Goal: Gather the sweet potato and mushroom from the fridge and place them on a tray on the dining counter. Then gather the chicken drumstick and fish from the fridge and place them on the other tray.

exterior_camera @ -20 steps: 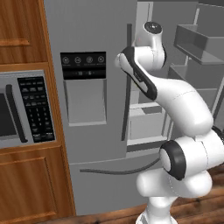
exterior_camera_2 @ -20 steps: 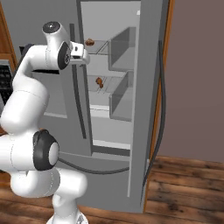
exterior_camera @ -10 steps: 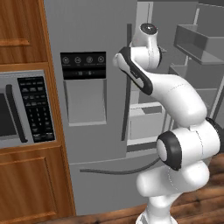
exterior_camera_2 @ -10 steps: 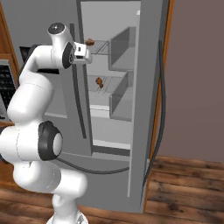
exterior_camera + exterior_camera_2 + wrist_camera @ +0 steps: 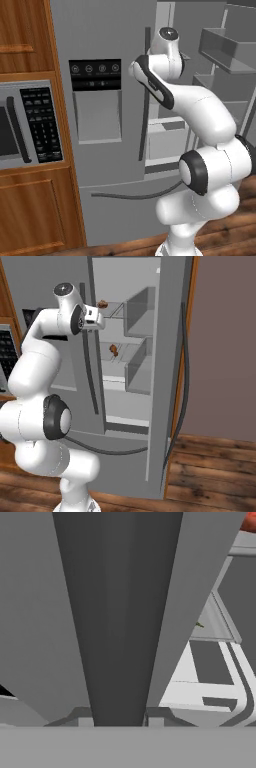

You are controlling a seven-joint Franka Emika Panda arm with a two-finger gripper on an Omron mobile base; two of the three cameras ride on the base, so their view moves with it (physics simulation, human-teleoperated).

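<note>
Tool (image 5: 99,318) sits on the fridge (image 5: 105,170) left-door handle (image 5: 117,612), a touch closer than a second ago; clamped or apart, cannot tell. Door likely opens next, before any food.

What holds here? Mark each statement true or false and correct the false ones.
1. One door of the tall grey steel fridge stands open. True.
2. The steel built-in microwave sits to the right of the fridge in the left base view. False: it sits to the left, set in wood cabinets.
3. Small brown food items lie on shelves inside the fridge. True: one is on an upper shelf and another on the shelf below.
4. The jaws hold one of those food items. False: in the hand view they close on the dark vertical bar handle of the shut door.
</note>
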